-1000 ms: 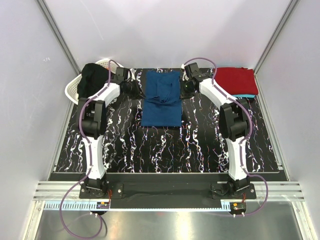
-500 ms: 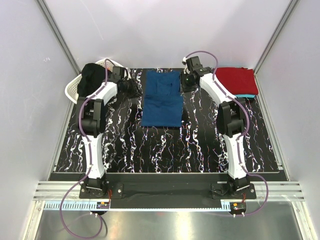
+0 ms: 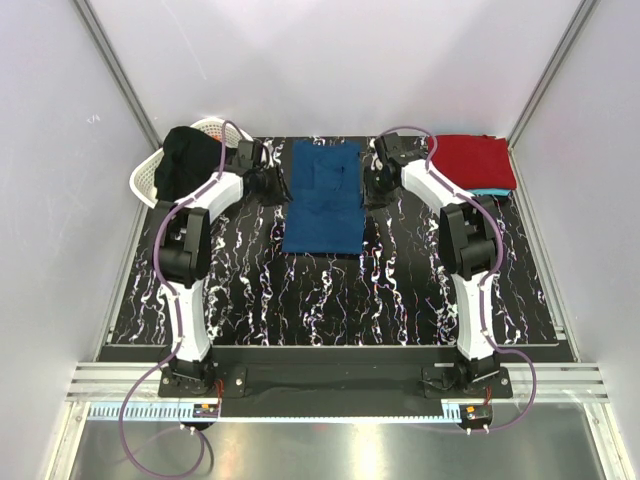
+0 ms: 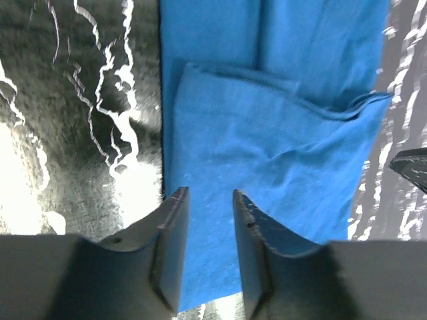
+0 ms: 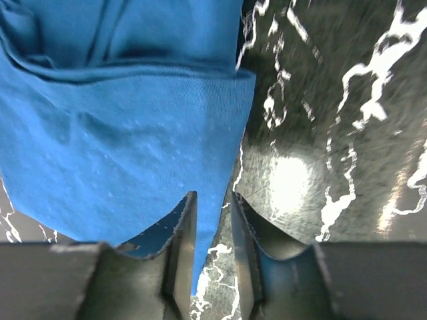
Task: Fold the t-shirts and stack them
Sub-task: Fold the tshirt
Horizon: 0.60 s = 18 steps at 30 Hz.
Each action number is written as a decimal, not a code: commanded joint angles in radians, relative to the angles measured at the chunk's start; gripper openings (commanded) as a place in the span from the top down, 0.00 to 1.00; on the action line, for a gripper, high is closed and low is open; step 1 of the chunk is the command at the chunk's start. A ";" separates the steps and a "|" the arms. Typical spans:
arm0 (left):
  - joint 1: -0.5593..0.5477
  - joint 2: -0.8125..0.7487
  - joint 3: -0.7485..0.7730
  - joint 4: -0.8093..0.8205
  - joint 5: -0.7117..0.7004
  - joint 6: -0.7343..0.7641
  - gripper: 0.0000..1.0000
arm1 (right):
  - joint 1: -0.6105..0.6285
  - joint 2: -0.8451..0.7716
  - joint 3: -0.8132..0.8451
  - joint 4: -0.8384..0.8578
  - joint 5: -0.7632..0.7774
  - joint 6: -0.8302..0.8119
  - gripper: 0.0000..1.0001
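The navy blue t-shirt lies flat at the back middle of the table, its near part folded over onto itself. It fills the middle of the left wrist view and the left of the right wrist view. My left gripper sits at the shirt's left edge, its jaws slightly apart over the cloth and holding nothing. My right gripper sits at the shirt's right edge, jaws slightly apart over the hem. The red t-shirt lies folded at the back right on the turquoise one.
A white lattice basket stands at the back left with a black cloth in it. The black marbled tabletop lies in front of the shirt. Grey walls close in the sides and back.
The rumpled folded part of the navy shirt has settled flat. Both grippers have let go of it and moved a little towards the near side, along the shirt's edges.
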 commanded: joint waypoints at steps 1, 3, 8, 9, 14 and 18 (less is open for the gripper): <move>0.014 -0.027 -0.028 -0.009 -0.055 0.035 0.61 | -0.004 -0.090 -0.051 0.033 -0.052 0.028 0.65; 0.014 -0.046 -0.031 -0.061 -0.068 0.055 0.59 | -0.004 -0.133 -0.094 0.034 -0.067 0.053 0.64; 0.012 -0.155 -0.149 -0.070 -0.070 0.061 0.54 | -0.004 -0.242 -0.298 0.077 -0.144 0.117 0.54; 0.011 -0.166 -0.167 -0.070 -0.065 0.064 0.53 | -0.004 -0.277 -0.331 0.095 -0.182 0.127 0.52; 0.006 -0.184 -0.262 -0.058 -0.022 0.067 0.52 | -0.004 -0.342 -0.486 0.184 -0.237 0.153 0.49; 0.002 -0.173 -0.290 -0.049 0.012 0.069 0.52 | -0.004 -0.351 -0.573 0.255 -0.303 0.151 0.50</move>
